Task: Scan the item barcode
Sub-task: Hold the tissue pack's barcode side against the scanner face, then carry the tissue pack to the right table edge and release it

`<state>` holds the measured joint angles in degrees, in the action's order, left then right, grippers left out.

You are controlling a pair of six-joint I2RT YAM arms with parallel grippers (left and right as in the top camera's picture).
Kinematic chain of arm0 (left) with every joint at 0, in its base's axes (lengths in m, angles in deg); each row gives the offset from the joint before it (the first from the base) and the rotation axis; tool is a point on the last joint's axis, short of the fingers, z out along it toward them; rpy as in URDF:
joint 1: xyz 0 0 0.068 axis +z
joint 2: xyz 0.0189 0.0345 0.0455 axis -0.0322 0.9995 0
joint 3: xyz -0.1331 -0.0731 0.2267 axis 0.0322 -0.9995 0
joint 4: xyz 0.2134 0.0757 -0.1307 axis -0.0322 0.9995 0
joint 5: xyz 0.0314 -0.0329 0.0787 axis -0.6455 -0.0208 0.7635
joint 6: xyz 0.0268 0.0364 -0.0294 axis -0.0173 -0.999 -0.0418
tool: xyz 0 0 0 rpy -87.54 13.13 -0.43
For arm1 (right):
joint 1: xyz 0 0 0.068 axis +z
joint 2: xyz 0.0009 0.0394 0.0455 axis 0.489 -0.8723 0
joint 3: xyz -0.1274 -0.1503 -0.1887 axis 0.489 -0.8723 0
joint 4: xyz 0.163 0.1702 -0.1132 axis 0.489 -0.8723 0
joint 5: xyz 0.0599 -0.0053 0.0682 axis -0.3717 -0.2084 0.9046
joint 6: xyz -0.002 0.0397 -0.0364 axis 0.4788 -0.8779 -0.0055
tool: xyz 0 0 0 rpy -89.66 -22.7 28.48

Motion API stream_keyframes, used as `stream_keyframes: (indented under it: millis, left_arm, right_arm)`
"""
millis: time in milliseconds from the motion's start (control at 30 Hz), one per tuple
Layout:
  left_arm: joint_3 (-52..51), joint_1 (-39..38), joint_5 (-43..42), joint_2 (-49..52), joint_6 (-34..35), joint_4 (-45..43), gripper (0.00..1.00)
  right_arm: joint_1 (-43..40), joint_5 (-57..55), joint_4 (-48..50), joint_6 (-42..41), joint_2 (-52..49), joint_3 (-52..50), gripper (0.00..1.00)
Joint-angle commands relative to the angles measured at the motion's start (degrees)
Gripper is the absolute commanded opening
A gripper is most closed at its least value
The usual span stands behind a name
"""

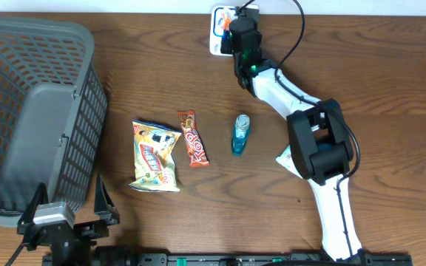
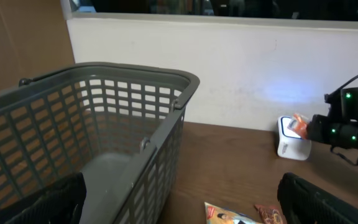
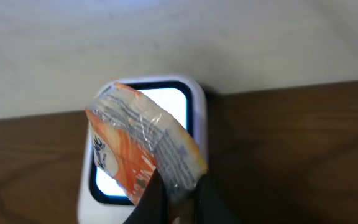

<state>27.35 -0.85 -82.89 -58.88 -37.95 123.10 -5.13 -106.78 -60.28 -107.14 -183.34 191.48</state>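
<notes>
Packet [image 3: 143,149] is flashing orange and white, scanner [image 3: 197,109] glowing white; grey lattice basket [image 1: 21,96], yellow bag [image 1: 156,155], brown-orange bar [image 1: 193,138], teal bottle [image 1: 241,134] are showing on brown wood-grain table [image 1: 161,66].

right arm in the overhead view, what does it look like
White curved link shells on the right arm between bulky black joint housings; a black hand; a thin black cable looping off it; a small green light near the wrist.

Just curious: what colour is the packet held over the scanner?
The packet is mostly orange and white; the right wrist view shows it best.
</notes>
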Motion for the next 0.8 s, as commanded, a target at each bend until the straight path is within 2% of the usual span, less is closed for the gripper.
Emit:
stream_keyframes:
  millis: [0, 233, 400, 567, 767]
  left_arm:
    - [-0.07, -0.22, 0.76, -0.11, 0.46, -0.22, 0.98]
    - [-0.07, -0.22, 0.76, -0.11, 0.46, -0.22, 0.98]
    - [-0.07, -0.22, 0.76, -0.11, 0.46, -0.22, 0.98]
    - [-0.07, -0.22, 0.76, -0.11, 0.48, -0.22, 0.98]
    - [-0.07, -0.22, 0.76, -0.11, 0.46, -0.22, 0.98]
  right_arm:
    - [-0.33, -7.56, -3.43, 4.61, 6.34, 1.2, 0.01]
    - [-1.33, -28.33, -16.59, 13.75, 15.63, 1.2, 0.01]
    - [-5.46, -39.89, -31.01, 13.57, 20.79, 1.2, 0.01]
    - [-11.5, -40.68, -46.82, 4.63, 21.9, 1.14, 0.01]
    - [-19.54, -40.63, -61.59, -12.24, 20.41, 0.5, 0.01]
